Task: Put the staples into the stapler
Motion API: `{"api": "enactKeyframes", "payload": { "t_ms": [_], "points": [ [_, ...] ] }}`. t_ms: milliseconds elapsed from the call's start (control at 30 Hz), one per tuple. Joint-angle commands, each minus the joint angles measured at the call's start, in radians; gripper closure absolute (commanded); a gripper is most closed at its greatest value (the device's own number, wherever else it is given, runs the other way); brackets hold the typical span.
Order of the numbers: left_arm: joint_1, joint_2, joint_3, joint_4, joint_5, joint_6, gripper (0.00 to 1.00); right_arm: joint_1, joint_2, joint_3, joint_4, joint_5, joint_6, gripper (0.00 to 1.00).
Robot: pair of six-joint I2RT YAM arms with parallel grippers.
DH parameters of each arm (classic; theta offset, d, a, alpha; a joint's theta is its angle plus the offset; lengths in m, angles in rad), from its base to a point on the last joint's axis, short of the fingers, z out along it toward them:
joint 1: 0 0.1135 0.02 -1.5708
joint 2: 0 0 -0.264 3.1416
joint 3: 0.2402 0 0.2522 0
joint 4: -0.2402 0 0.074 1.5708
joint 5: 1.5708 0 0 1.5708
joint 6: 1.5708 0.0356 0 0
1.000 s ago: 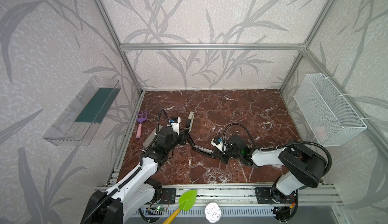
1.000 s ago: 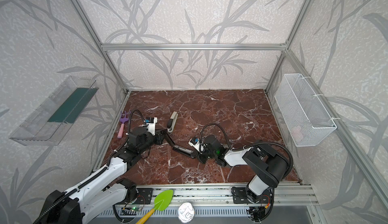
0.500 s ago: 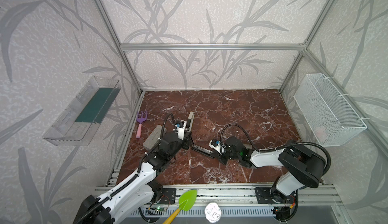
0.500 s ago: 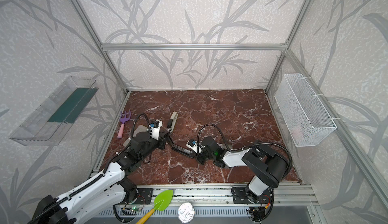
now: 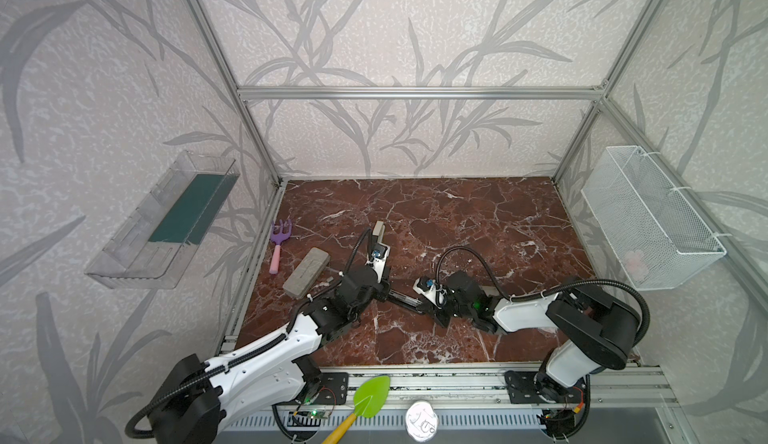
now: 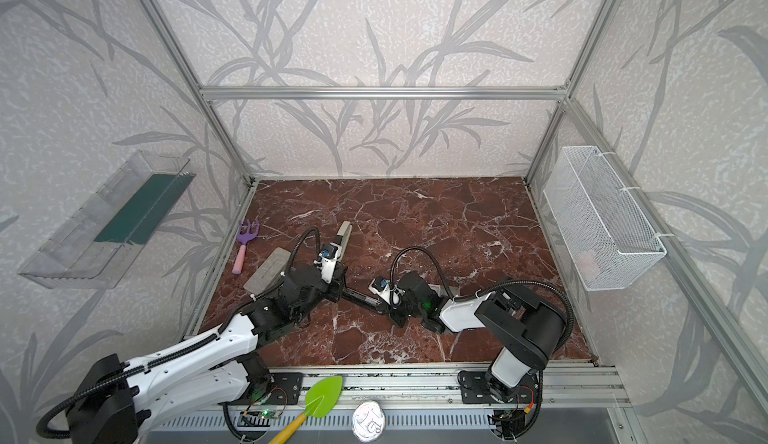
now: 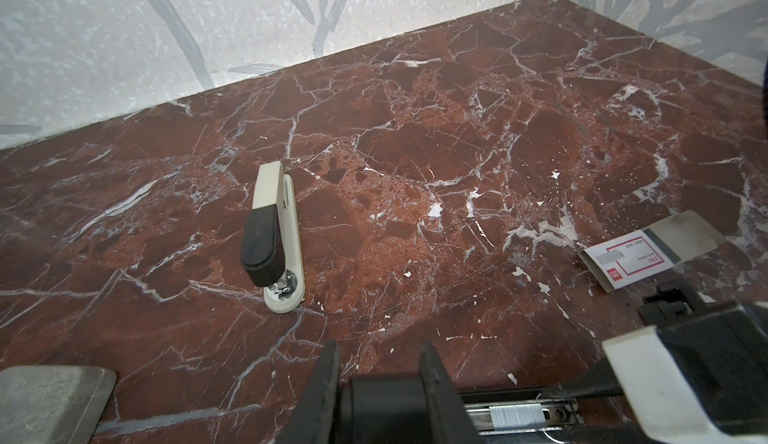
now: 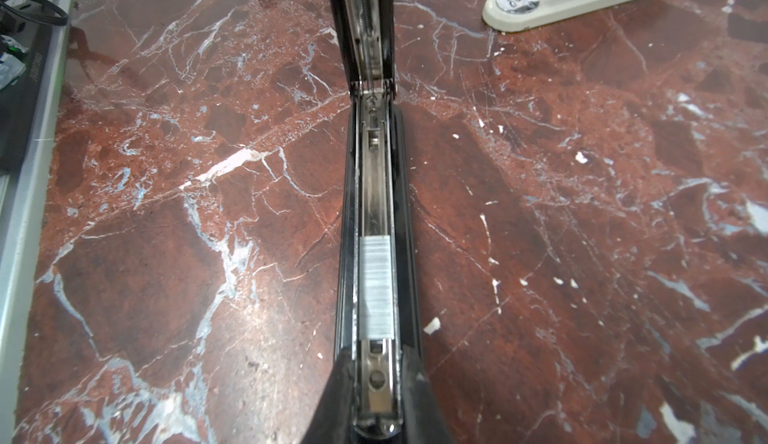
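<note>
Two arms steady the black stapler [image 5: 401, 298] on the marble desk [image 7: 457, 130], its lid [image 8: 365, 17] swung back on the hinge and a grey block of staples [image 8: 376, 284] already seated in the silver rail [image 8: 376, 163]. The loading step looks all but done; what seems left is closing up.

The left gripper [image 7: 380, 363] is narrowed onto the lid end, a finger on each flank of the black body. The right gripper [image 8: 376, 363] is closed on the opposite, nose end, pinning the base flat. The staples lie just ahead of the right gripper's fingertips, in line with them, and off to one side of the left gripper along the rail.

The next move likely calls for the left arm to swing the lid over and down while the right holds the base, without jolting the block off the rail.

The opened white box [image 7: 627, 257] lies near, and the beige-and-black stapler [image 7: 270, 234] stands well apart.
</note>
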Motion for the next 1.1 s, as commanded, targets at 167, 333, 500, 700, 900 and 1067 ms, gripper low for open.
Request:
{"api": "enactKeyframes", "payload": {
  "t_ms": [167,333,500,700,900,1067],
  "points": [
    [-0.14,0.08,0.062,0.056,0.165,-0.121,0.76,-0.018,0.031,-0.001,0.126,0.085,0.068,1.0],
    [-0.182,0.109,0.078,0.054,0.161,-0.14,0.75,-0.021,0.044,-0.005,0.152,0.086,0.088,1.0],
    [-0.223,0.131,0.099,0.031,0.174,-0.152,0.73,-0.024,0.054,-0.001,0.153,0.086,0.099,1.0],
    [-0.246,0.156,0.116,0.012,0.204,-0.167,0.72,-0.027,0.063,0.004,0.185,0.088,0.104,1.0],
    [-0.256,0.185,0.135,-0.004,0.248,-0.173,0.69,-0.031,0.073,0.001,0.201,0.086,0.117,1.0],
    [-0.264,0.214,0.156,-0.013,0.278,-0.168,0.67,-0.036,0.076,0.001,0.215,0.085,0.12,1.0]
  ]
}}
